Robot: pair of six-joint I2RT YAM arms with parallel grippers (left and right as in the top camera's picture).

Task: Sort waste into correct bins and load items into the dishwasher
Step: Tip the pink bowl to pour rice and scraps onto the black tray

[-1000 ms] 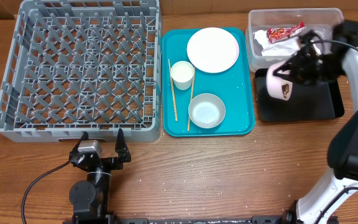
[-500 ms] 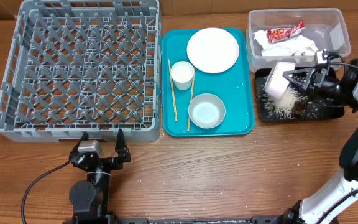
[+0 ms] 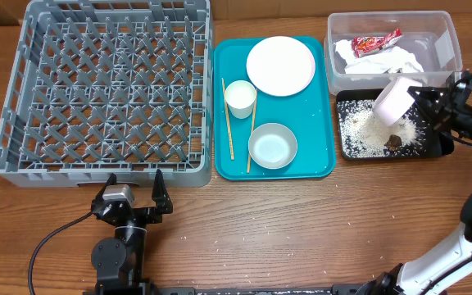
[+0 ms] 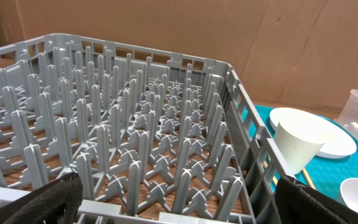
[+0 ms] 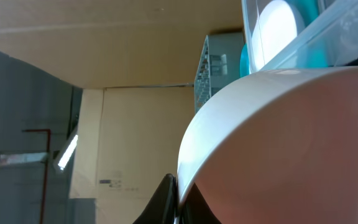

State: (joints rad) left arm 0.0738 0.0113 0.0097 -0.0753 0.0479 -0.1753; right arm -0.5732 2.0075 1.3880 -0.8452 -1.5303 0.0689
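Right gripper: we see it clamped on a tilted white bowl, right of the teal tray.
Rice: spread in the black tray, just right of the teal tray.
Left gripper: released, jaws wide, left of the teal tray.

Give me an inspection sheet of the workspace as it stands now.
Surface: wooden table, scattered white specks.
Job's things: rack empty; plate, cup, bowl, chopsticks on teal tray; wrapper and napkin in clear tub; rice and brown lump in black tray; second bowl tipped over it.
Clutter: nothing seen.
Grippers: left gripper open, before the rack; right gripper shut on second bowl.
Cables: black cable on table, front left.
Surroundings: cardboard behind rack.
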